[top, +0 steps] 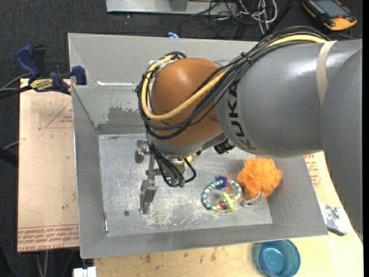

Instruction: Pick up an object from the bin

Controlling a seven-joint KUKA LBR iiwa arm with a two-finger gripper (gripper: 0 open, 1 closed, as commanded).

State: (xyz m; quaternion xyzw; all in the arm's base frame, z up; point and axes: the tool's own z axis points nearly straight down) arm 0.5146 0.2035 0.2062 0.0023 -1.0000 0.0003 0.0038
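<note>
Gripper [150, 194] sat low over the bare, scuffed part of the bin [118, 172] floor, left of centre, nothing visible under it. It looked to be apart, its fingers showing below the arm's orange cover [181, 100]. Candidate things lay to its right along the near side: a multicoloured beaded ring toy [221, 195] nearest, and an orange fluffy puff [260, 176] just beside that, further right. Main risk as you'd judge it: closing where it stood would likely have grabbed nothing, because both things were apart from it. Going sideways that low, it could have scraped the floor or shoved the ring into the puff instead of straddling it. The ring looked thin and flat, so a slip was likely. The puff was soft, so a pinch might have caught only fuzz. The arm blocked your view of much of the bin.
</note>
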